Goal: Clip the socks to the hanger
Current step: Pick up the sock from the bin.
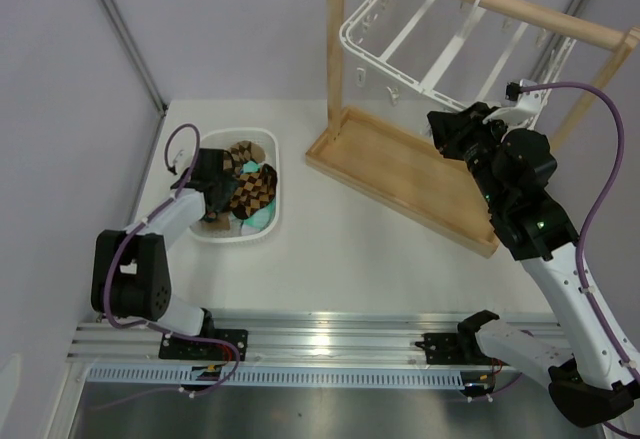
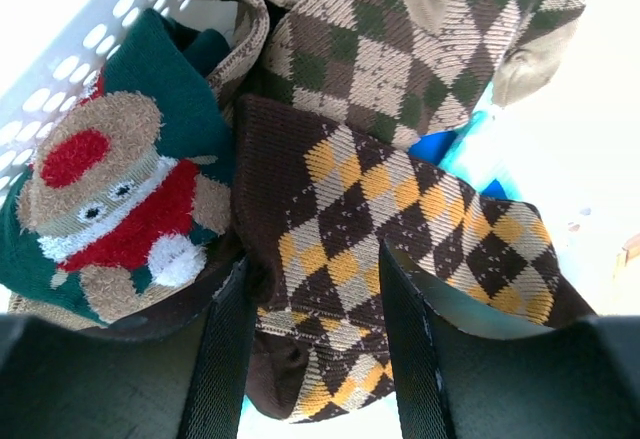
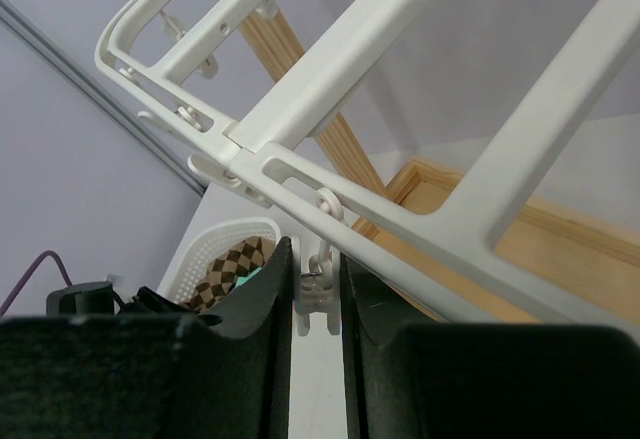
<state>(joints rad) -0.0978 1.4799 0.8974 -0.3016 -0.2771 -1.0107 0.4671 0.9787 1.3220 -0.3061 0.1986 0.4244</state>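
Now left pincer [image 2: 313,264]: open around a brown sock [image 2: 400,199] in the basket [image 2: 80,59]
Right pincer [image 3: 314,259]: closed on a clip [image 3: 320,304] of the hanger [image 3: 330,69]

Left arm [image 1: 165,224]: reaches forward from the base, elbow bent and forearm low. The wrist is pitched down and the left gripper [image 2: 315,264] has its two dark fingers [image 2: 232,349] parted about halfway. Right arm [image 1: 560,269]: raised high, rising from its base and leaning forward and inward, wrist held level. The right gripper [image 3: 315,259] has its fingers drawn close together, pinching a small white clip [image 3: 318,299] between them.
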